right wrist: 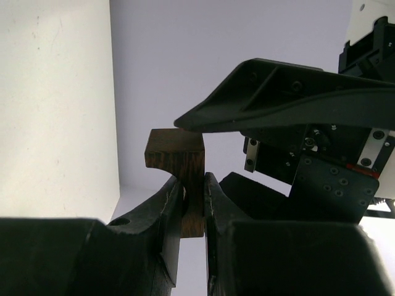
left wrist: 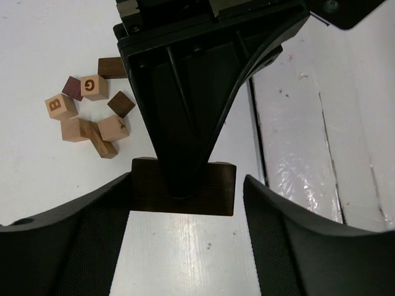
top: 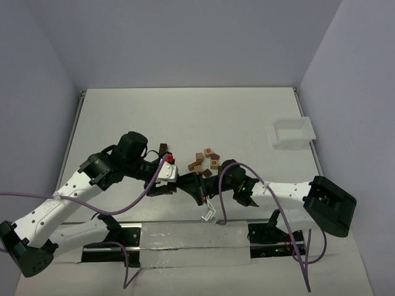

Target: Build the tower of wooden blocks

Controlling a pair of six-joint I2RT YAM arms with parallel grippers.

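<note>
A dark brown arch-shaped block point(right wrist: 176, 151) stands upright between the pads of my right gripper point(right wrist: 192, 185), which is shut on it well above the table. My left gripper point(left wrist: 186, 185) is open and straddles this same block point(left wrist: 216, 191); its left finger point(left wrist: 92, 222) lies against the block's end, and a thin gap shows at the right finger point(left wrist: 278, 222). From above, the two grippers meet nose to nose at the block point(top: 200, 188). Several loose tan, reddish and dark blocks point(left wrist: 92, 117) lie in a cluster just beyond point(top: 205, 159). No stacked tower shows.
A white tray point(top: 290, 132) sits at the back right. One dark block point(top: 163, 148) lies beside the left arm's wrist. A shiny strip point(left wrist: 308, 154) runs along the near table edge. Purple cables point(top: 247, 179) loop over both arms.
</note>
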